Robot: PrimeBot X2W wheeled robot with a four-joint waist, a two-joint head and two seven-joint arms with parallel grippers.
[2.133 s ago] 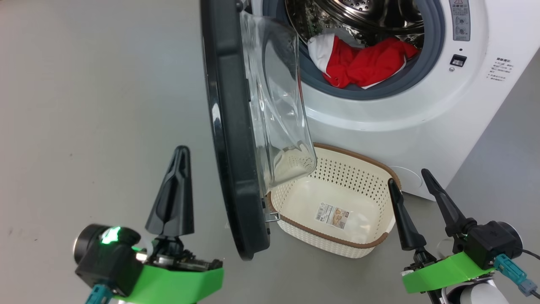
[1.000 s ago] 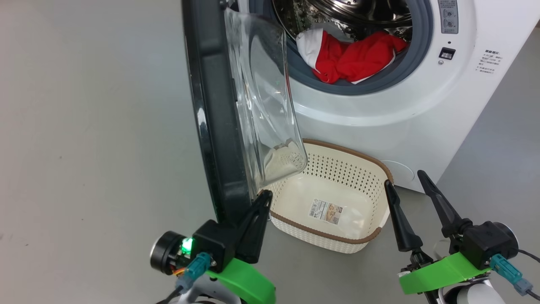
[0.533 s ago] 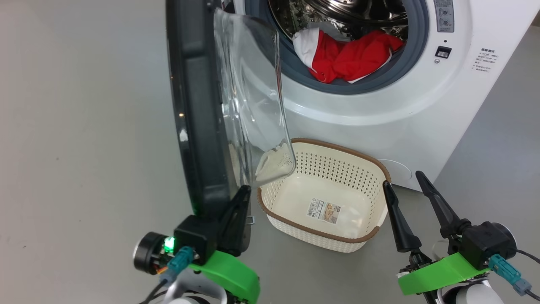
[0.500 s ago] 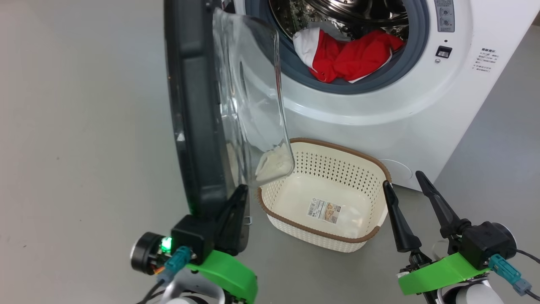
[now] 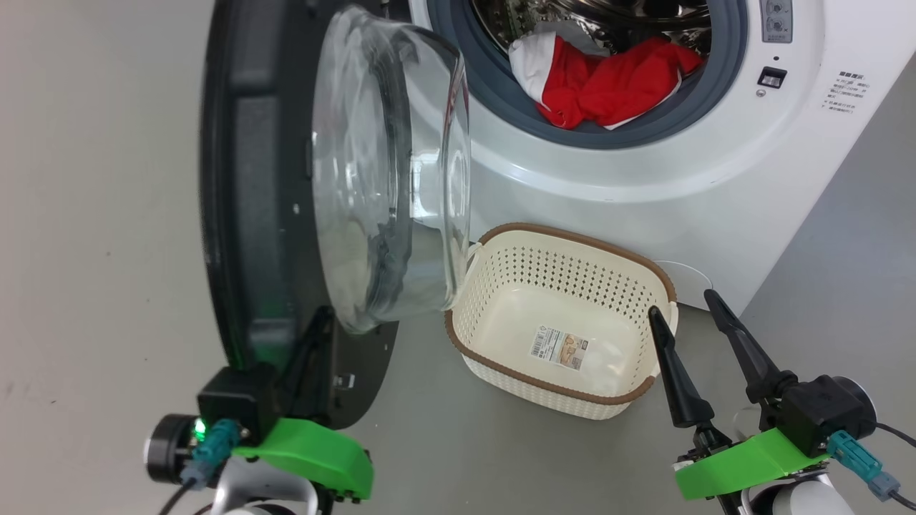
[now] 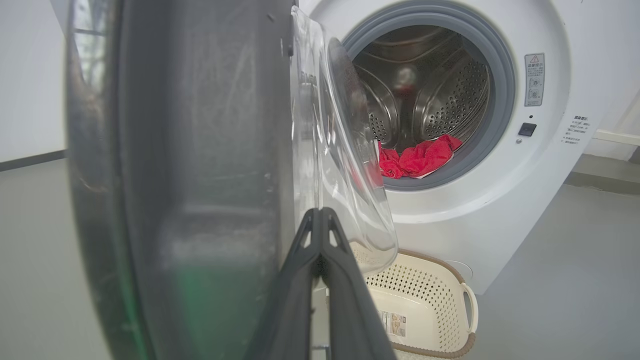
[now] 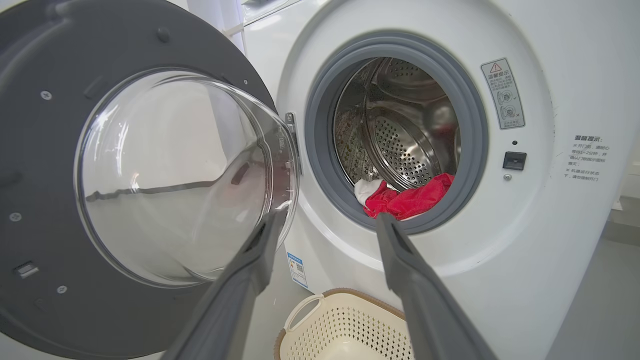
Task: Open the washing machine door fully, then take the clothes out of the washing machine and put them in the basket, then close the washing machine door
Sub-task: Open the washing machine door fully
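Observation:
The washing machine door [image 5: 243, 214] stands wide open, its clear glass bowl [image 5: 386, 179] bulging toward the basket. My left gripper [image 5: 320, 318] is shut, its tips resting against the lower inner face of the door [image 6: 190, 175]; the fingertips [image 6: 318, 214] are pressed together with nothing between them. Red and white clothes [image 5: 608, 86] lie at the front of the washing machine [image 5: 644, 186] drum, also seen as clothes [image 7: 405, 200]. The cream basket [image 5: 572, 238] sits on the floor below the opening. My right gripper [image 5: 681, 304] hangs open beside the basket's right end.
Grey floor [image 5: 107, 214] stretches left of the door. The door latch slot [image 5: 771, 77] sits right of the drum opening, and a blue label [image 7: 296, 267] is low on the machine's front. The basket handle [image 7: 300, 310] faces the door.
The door has swung further open to the left, showing its inner face. My left gripper has gone left and down with it, staying shut. The right gripper has not moved.

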